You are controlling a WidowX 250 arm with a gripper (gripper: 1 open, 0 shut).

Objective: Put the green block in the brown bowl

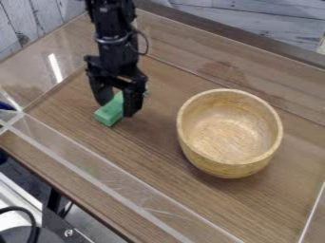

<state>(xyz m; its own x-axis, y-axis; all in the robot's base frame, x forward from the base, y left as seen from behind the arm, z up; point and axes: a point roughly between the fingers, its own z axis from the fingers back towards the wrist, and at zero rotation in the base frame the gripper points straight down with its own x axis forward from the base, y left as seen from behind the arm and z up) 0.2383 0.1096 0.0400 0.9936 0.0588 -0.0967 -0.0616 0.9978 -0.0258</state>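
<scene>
Over the green block [110, 113], claw [117, 99] spread wide, nothing gripped; block on desk [159, 180], bowl [230, 133] bare inside, so grasp, carry and release all remain.

Green block [110, 113]: small, elongated, plain bright green; lies on the desk [133, 176], set diagonally, partly obscured, outside the bowl. Brown bowl [229, 131]: round, light tan wood, thick-walled; upright on the desk, apart from the block.
</scene>
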